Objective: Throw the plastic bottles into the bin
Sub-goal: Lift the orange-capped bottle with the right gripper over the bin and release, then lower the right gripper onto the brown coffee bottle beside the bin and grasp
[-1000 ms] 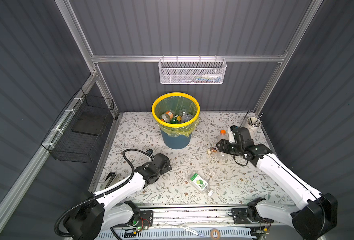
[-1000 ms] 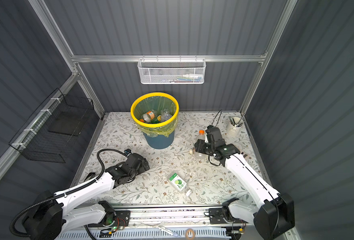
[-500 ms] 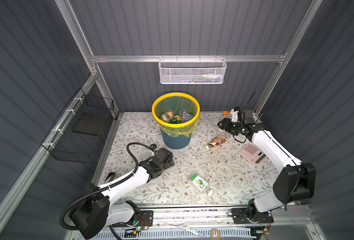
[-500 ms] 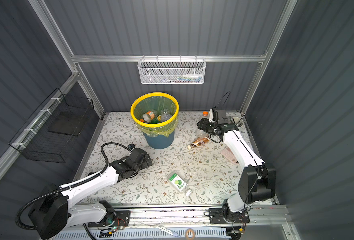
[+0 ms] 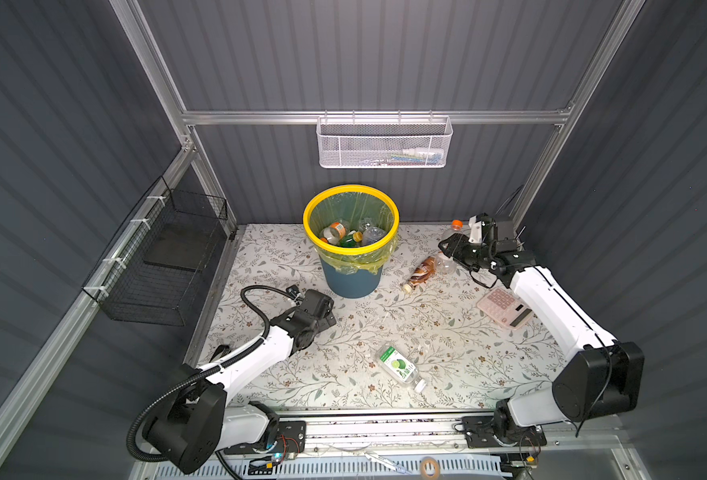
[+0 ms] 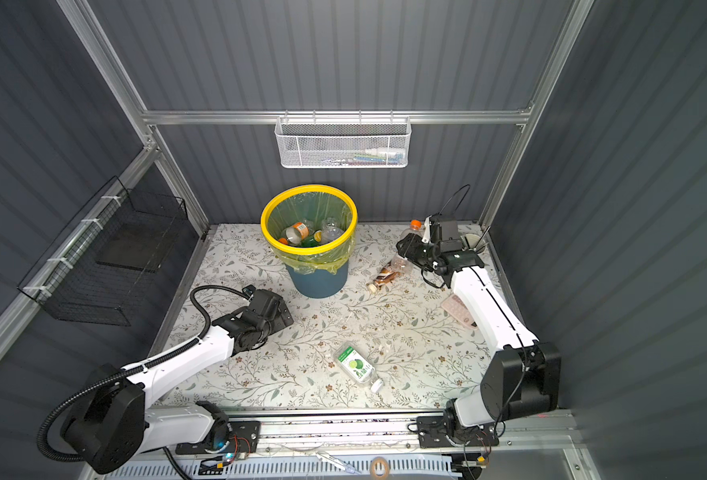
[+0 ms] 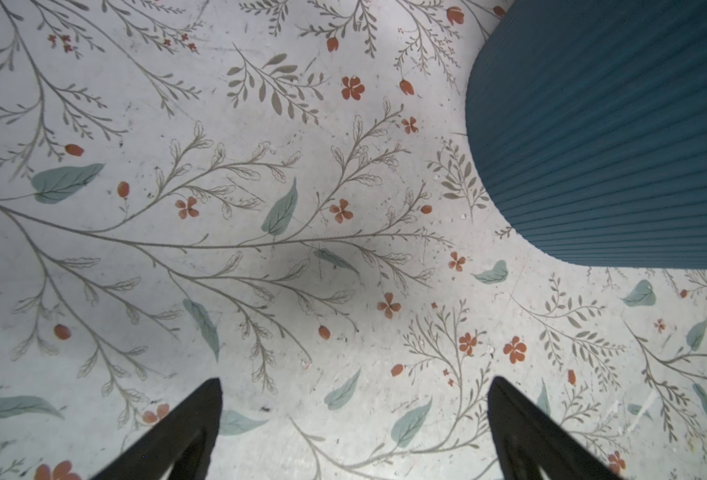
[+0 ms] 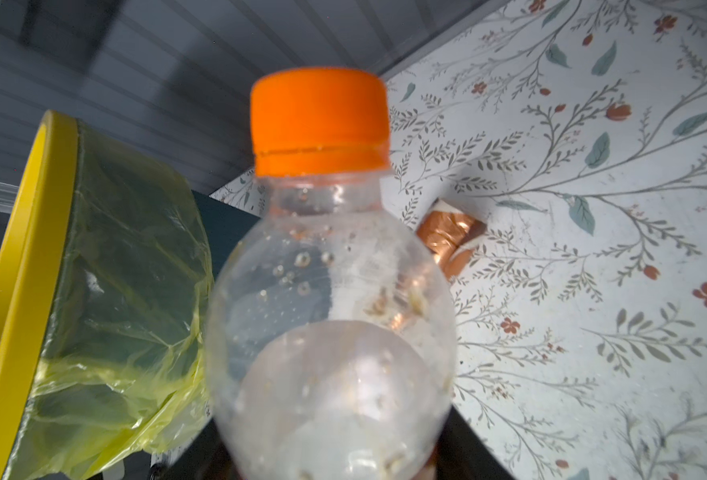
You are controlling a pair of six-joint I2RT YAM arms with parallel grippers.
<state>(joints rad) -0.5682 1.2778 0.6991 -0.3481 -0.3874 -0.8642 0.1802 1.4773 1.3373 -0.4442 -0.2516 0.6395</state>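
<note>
Right gripper [image 5: 451,248] pinches the orange-capped bottle [image 8: 331,291] low on its body, right of centre in both top views, off the table [image 5: 447,353]. Bin [image 5: 351,188] sits upper centre, left of it. Advice: lift above the yellow rim, get fully over the opening, then release; a low path likely clips the liner [image 8: 106,291]. Left gripper [image 7: 354,381] jaws spread, empty, near bin base. Brown-label bottle [image 5: 420,272] and lime-label bottle [image 5: 399,368] lie on the table.

The right gripper [image 5: 453,248] now holds the orange-capped bottle [image 8: 326,270] higher and farther back. The left gripper [image 7: 356,381] sits closer to the bin [image 5: 351,279].
</note>
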